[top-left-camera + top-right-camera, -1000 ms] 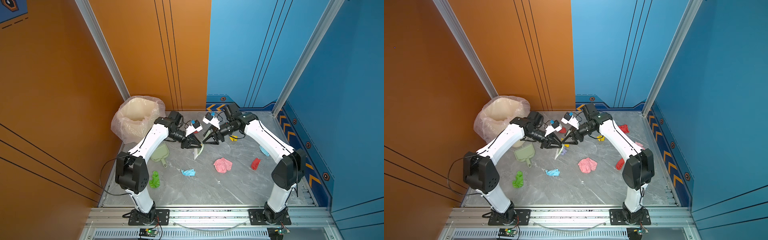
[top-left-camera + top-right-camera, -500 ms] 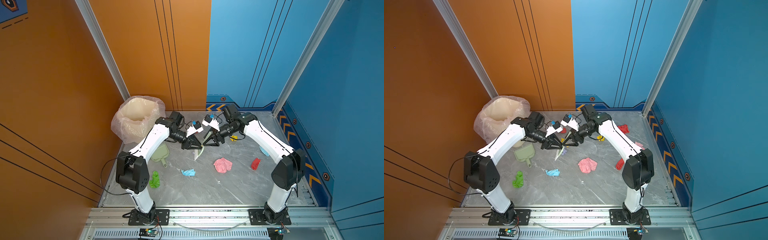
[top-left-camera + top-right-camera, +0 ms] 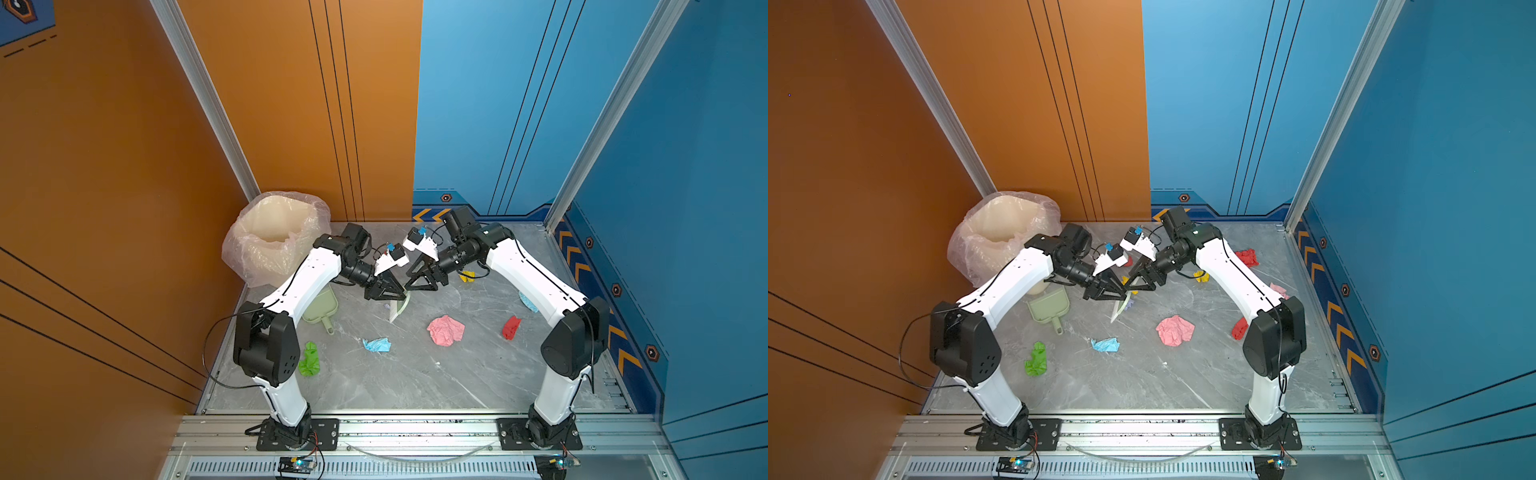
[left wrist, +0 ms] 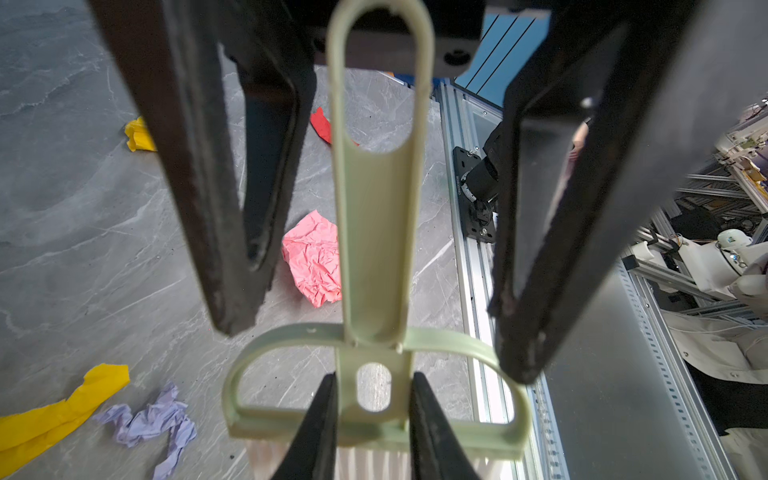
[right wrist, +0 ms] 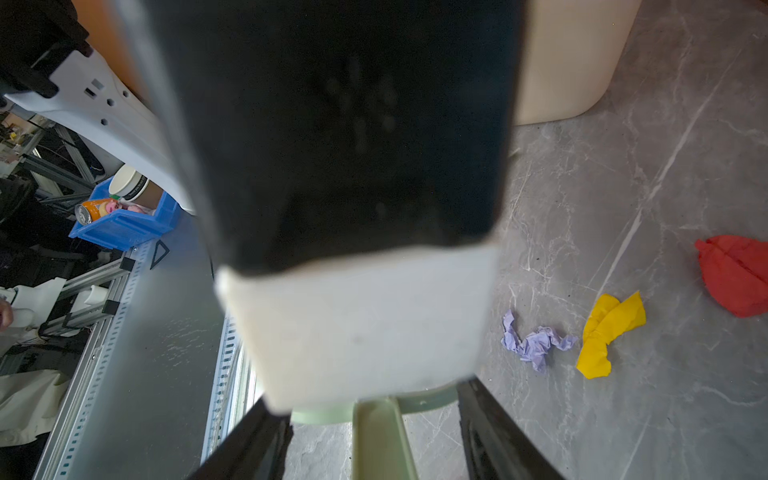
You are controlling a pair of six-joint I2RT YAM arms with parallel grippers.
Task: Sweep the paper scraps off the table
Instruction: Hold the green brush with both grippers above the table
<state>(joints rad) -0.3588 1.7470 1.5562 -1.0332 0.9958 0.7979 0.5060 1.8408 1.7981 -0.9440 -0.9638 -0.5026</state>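
My left gripper (image 4: 374, 376) is shut on the neck of a pale green brush (image 3: 400, 308), which hangs bristles-down over the middle back of the table (image 3: 415, 382). My right gripper (image 5: 370, 399) faces it, open, its fingers on either side of the brush handle (image 5: 380, 440) with gaps on both sides. The paper scraps lie around: pink (image 3: 445, 330), red (image 3: 511, 327), light blue (image 3: 377, 345), green (image 3: 309, 359), yellow (image 3: 467, 276). Lilac (image 5: 534, 343) and yellow (image 5: 606, 336) scraps lie just beside the brush.
A pale green dustpan (image 3: 322, 309) lies under my left forearm. A cream bin lined with a clear bag (image 3: 274, 232) stands in the back left corner. Another red scrap (image 3: 1246, 257) and a pink one (image 3: 1278, 289) lie behind my right arm near the wall.
My right gripper has stayed almost in place and its jaws have narrowed around the brush handle. The left gripper keeps its hold on the brush and has barely moved.
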